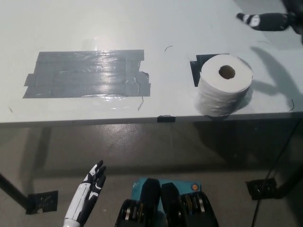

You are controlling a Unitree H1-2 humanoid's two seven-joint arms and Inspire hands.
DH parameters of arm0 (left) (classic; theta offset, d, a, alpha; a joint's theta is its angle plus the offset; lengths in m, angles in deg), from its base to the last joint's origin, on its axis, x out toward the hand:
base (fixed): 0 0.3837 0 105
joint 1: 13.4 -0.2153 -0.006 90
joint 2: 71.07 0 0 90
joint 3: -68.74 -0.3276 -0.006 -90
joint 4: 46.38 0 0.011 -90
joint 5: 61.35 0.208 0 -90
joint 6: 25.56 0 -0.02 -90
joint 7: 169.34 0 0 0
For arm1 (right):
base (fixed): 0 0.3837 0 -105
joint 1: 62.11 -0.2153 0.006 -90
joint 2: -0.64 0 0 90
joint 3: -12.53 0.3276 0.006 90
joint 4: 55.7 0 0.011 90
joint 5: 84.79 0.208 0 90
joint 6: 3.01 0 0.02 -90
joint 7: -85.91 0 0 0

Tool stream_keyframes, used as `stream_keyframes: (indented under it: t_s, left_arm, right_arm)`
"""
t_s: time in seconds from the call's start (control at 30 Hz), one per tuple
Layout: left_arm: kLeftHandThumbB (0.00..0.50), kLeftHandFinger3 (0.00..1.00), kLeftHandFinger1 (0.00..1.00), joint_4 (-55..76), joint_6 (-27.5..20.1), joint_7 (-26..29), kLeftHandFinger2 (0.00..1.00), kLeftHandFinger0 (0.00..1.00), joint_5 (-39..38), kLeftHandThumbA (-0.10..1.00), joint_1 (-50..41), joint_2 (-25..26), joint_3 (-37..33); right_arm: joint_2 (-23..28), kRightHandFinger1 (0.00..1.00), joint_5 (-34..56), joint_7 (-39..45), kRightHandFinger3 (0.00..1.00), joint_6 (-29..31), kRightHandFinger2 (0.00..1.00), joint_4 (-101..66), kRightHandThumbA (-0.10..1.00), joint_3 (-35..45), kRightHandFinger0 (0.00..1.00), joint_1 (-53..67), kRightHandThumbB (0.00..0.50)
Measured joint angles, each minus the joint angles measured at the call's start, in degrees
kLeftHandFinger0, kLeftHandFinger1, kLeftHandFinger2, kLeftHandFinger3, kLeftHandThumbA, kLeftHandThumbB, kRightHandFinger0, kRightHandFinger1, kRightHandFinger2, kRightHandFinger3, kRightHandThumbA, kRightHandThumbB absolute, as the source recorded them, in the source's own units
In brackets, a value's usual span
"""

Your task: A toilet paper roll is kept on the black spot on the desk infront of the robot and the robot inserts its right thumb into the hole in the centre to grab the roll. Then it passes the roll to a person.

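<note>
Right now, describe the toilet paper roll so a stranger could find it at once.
Start at the white desk. The toilet paper roll stands upright near its front right edge, on a black spot, its hole facing up. It is the only raised white object; the grey tape patch lies flat, far left.

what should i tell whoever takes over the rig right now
Right hand: raised above the desk's far right corner, beyond the roll, mostly cut off by the picture's edge; holds nothing visible, open.
Left hand: rests below the desk edge at lower left, fingers apart, empty.
Toilet paper roll: upright on the black spot near the white desk's front right edge, hole facing up, untouched.
A large grey tape patch lies on the desk's left part.
Done: nothing yet.
Left: thumb into the hole, grab, lift, pass to a person; none in view.
</note>
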Motion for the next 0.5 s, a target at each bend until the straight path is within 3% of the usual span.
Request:
stream_keyframes:
  t_s: [0.07,0.2,0.3,0.33,0.5]
  left_arm:
    - [0.066,1.0,1.0,-0.01,0.02,0.0,1.0,1.0,0.0,0.98,-0.01,0.0,-0.01]
    - [0.058,1.0,1.0,-0.03,0.02,0.0,1.0,1.0,-0.01,0.99,0.0,-0.06,-0.02]
    - [0.052,1.0,1.0,-0.03,0.04,0.0,1.0,1.0,0.01,1.0,0.01,-0.07,-0.03]
    - [0.052,1.0,1.0,-0.03,0.04,0.0,1.0,1.0,0.02,1.0,0.01,-0.08,-0.03]
    - [0.047,1.0,1.0,-0.02,0.04,0.0,1.0,1.0,0.02,0.98,0.3,-0.1,-0.05]
  right_arm:
    - [-0.02,1.0,-0.18,2.06,1.0,-0.39,1.0,5.36,0.96,-2.64,1.0,-2.7,0.35]
    - [-0.46,1.0,-1.24,7.19,1.0,-1.17,1.0,16.78,1.0,-8.98,1.0,-7.66,0.416]
    - [-1.03,1.0,-1.95,10.54,1.0,-1.32,1.0,23.41,1.0,-12.75,1.0,-10.35,0.429]
    - [-1.25,1.0,-2.21,11.63,1.0,-1.34,1.0,25.41,0.95,-13.89,1.0,-11.21,0.405]
    - [-2.7,1.0,-3.4,17.78,1.0,-0.96,1.0,35.12,0.97,-19.5,1.0,-15.56,0.365]
